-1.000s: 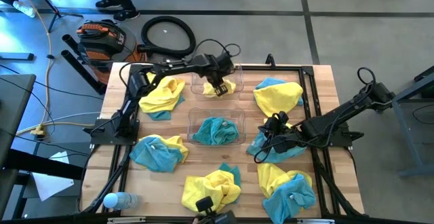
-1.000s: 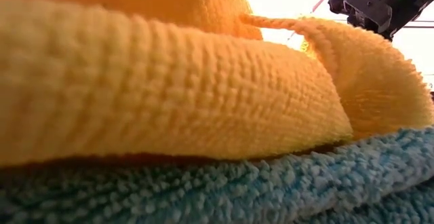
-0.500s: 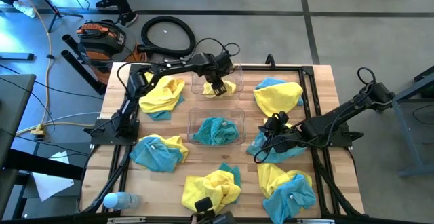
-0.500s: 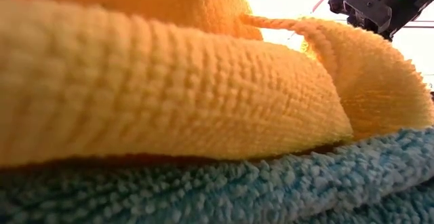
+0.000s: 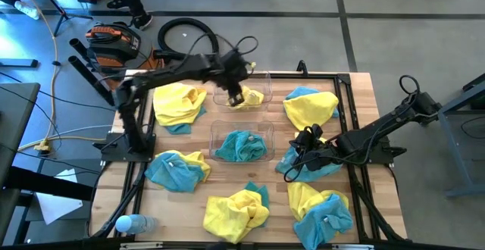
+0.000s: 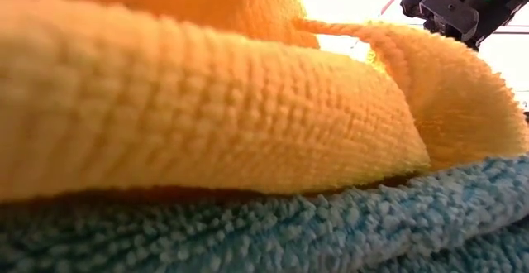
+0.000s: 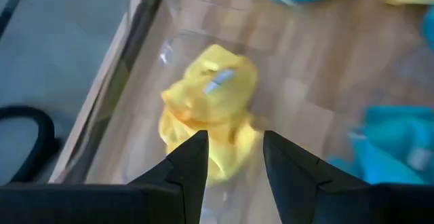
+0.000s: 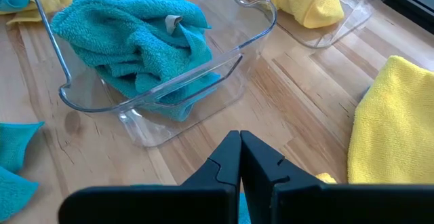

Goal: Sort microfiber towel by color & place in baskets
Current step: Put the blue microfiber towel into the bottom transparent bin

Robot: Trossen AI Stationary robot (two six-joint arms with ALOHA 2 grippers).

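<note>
Two clear baskets stand mid-table. The far basket [image 5: 244, 91] holds a crumpled yellow towel [image 7: 209, 108]. The near basket [image 5: 241, 144] holds a turquoise towel [image 8: 135, 41]. My left gripper [image 7: 234, 149] hangs open above the far basket, with the yellow towel below its fingers and apart from them. My right gripper [image 8: 241, 159] is shut on nothing, right of the near basket and a hand's width above the table, beside a turquoise towel [image 5: 292, 165]. In the low view a yellow towel [image 6: 207, 116] lying on a turquoise one fills the picture.
Mixed yellow and turquoise towel heaps lie around the baskets: far left [image 5: 180, 104], far right [image 5: 311, 106], near left [image 5: 176, 168], near middle [image 5: 236, 210], near right [image 5: 322, 208]. A water bottle [image 5: 132, 223] lies at the near left corner. A dark metal frame [image 5: 345, 121] rims the table.
My left gripper has let go of the yellow towel and risen out of the far basket, drawing a little toward the table's left. The towel stays crumpled in the basket.
</note>
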